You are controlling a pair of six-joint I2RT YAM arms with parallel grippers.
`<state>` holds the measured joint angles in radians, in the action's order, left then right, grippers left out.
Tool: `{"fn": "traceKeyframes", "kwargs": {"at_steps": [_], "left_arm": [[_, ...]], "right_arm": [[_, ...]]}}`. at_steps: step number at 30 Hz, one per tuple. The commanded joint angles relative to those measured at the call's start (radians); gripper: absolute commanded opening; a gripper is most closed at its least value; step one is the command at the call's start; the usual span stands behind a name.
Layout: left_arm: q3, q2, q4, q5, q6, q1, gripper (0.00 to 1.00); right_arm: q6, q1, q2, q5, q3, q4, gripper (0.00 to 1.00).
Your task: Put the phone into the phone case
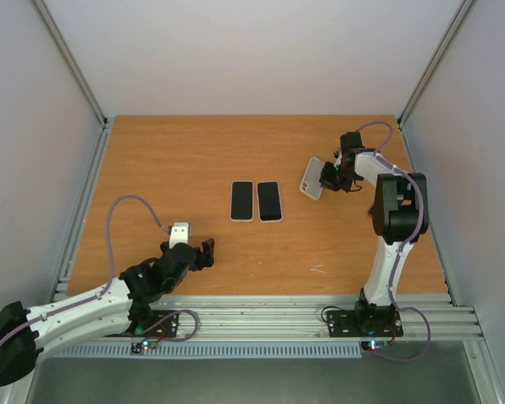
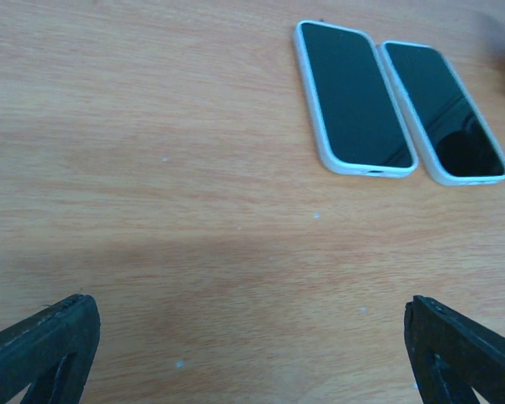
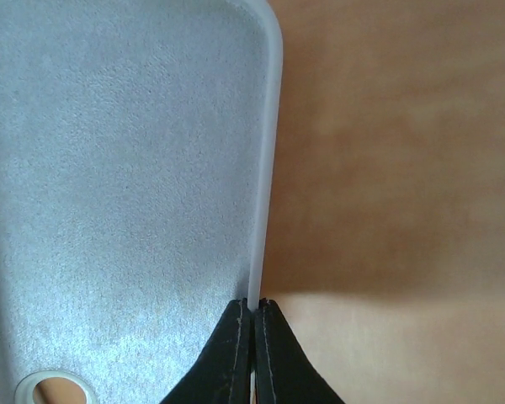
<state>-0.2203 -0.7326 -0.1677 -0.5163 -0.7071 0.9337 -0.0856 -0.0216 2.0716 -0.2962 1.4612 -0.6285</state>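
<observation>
Pale felt-like lining fills the left half of my right wrist view. My right gripper is pinched shut on the thin side wall of the phone case, near the end with the round cutout. The case is empty, tilted and looks lifted off the table. It sits right of the two phones and a little farther back.

My left gripper is spread wide and holds nothing. It hovers near-left of the phones, well apart from them. The left phone and right phone lie flat side by side, screens up, just beside each other.

Progress, my call: the case is grabbed and that's all. No phone is picked up and nothing is seated. Left to do: hold a phone, line it up, press it in.

Unclear: both phones show white rims, and I can't tell a bare frame from a fitted case. I also can't tell which phone is the target. The wrist view cuts off part of the case, and its outer face is hidden.
</observation>
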Motion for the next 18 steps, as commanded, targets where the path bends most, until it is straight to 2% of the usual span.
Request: {"fn": "traceKeyframes", "kwargs": {"at_steps": [1, 9, 18], "left_arm": [[-0.067, 0.017, 0.054, 0.057, -0.009, 0.002, 0.99], [-0.119, -0.06, 0.19, 0.204, -0.029, 0.004, 0.99], [-0.133, -0.181, 0.384, 0.341, -0.072, 0.025, 0.99]], "right_arm": [[0.083, -0.008, -0.177, -0.058, -0.125, 0.087, 0.01], [0.253, -0.045, -0.471, -0.101, -0.421, 0.219, 0.01], [0.391, -0.154, -0.765, -0.094, -0.643, 0.276, 0.01]]}}
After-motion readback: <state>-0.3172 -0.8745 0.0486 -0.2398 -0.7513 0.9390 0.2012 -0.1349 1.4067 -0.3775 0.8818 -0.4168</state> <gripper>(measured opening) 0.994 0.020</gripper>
